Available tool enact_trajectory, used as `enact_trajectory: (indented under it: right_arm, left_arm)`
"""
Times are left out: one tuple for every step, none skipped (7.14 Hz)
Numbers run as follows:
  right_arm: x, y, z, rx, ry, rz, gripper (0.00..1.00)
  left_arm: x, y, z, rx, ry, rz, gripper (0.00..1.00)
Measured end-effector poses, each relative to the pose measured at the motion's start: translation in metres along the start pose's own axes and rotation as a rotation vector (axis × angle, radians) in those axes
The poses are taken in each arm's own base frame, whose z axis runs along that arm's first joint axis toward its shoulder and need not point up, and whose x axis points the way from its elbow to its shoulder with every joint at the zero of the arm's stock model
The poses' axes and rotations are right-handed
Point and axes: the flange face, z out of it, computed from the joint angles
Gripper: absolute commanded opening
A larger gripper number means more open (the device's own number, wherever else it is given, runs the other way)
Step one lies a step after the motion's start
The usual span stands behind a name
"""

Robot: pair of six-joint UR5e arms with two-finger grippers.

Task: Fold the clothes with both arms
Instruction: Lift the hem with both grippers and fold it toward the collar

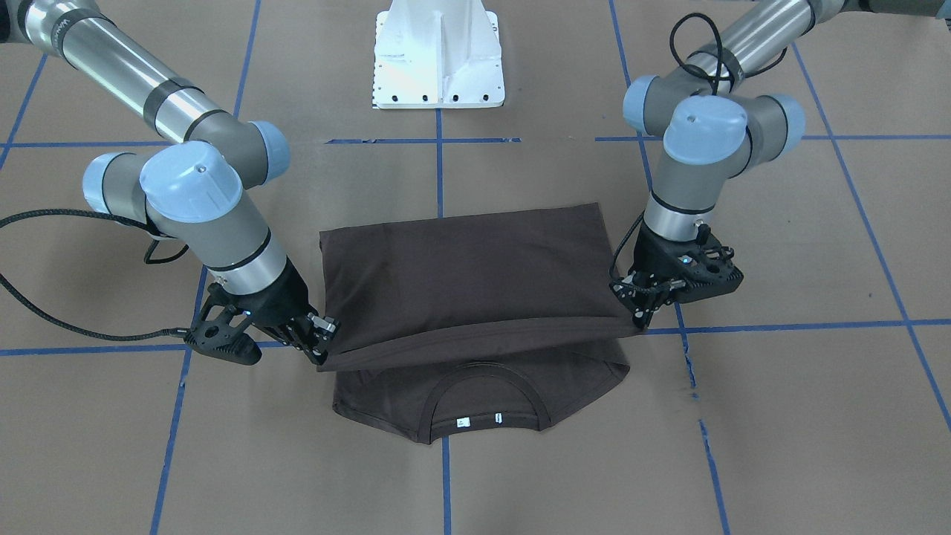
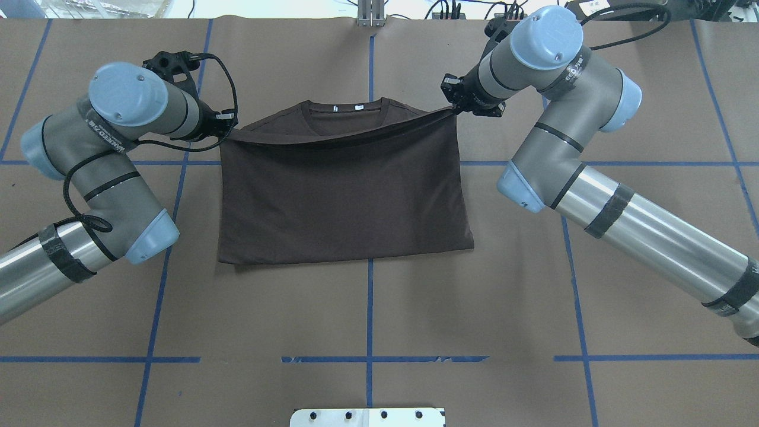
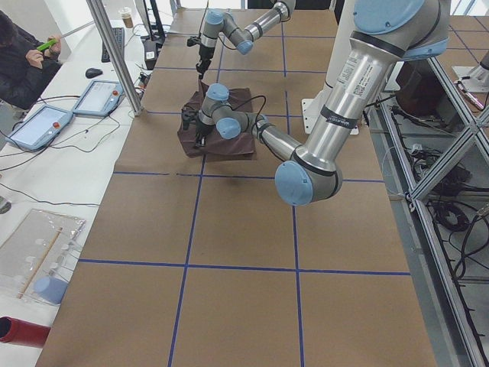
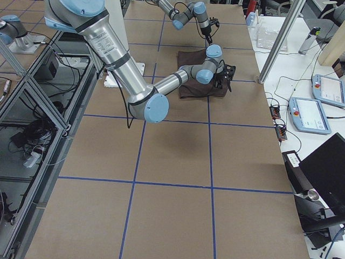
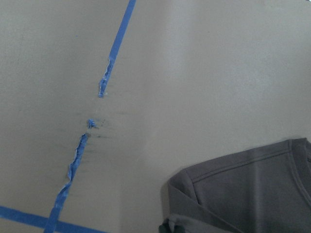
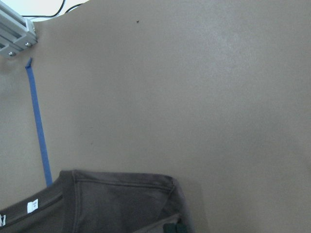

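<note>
Overhead exterior view: T-shirt [image 2: 344,196] lies mid-table, nearer the far edge, with the collar [image 2: 347,110] outermost.
Left gripper [image 2: 227,123]: clamped on one hem corner, held raised.
Right gripper [image 2: 453,101]: clamped on the opposite hem corner.
Step in hand: judged to be folding the hem to the collar. Hold both corners level and the edge taut, and lower onto the shoulders before release.
Surface: table [image 2: 533,296], brown paper covering, blue tape grid [image 2: 369,308].
Room: control tablets [image 3: 40,126] on a side bench.

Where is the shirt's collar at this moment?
In the overhead view the collar lies at the T-shirt's far edge, uncovered, just beyond the folded-over hem stretched between the left gripper and the right gripper.
</note>
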Motion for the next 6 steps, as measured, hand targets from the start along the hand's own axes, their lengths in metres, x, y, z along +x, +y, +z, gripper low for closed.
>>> enact_trajectory:
  right_arm:
    - [0.002,-0.010,-0.002,0.011,0.003,0.009,0.00]
    - [0.004,-0.019,-0.006,0.021,0.005,0.017,0.00]
    - [0.005,-0.025,-0.007,0.027,0.006,0.022,0.00]
    - [0.006,-0.027,-0.007,0.029,0.008,0.025,0.00]
    - [0.005,-0.027,-0.006,0.029,0.008,0.024,0.00]
    - [0.000,-0.026,-0.006,0.029,0.007,0.022,0.00]
  left_arm:
    - [-0.001,-0.008,0.001,0.008,-0.001,-0.003,0.00]
    - [-0.001,-0.016,0.000,0.014,-0.001,-0.002,0.00]
    - [0.001,-0.020,0.002,0.017,-0.004,-0.001,0.00]
    - [0.003,-0.023,0.005,0.017,-0.008,-0.001,0.00]
    - [0.006,-0.025,0.007,0.017,-0.009,-0.001,0.00]
    - [0.009,-0.026,0.007,0.018,-0.007,-0.001,0.00]
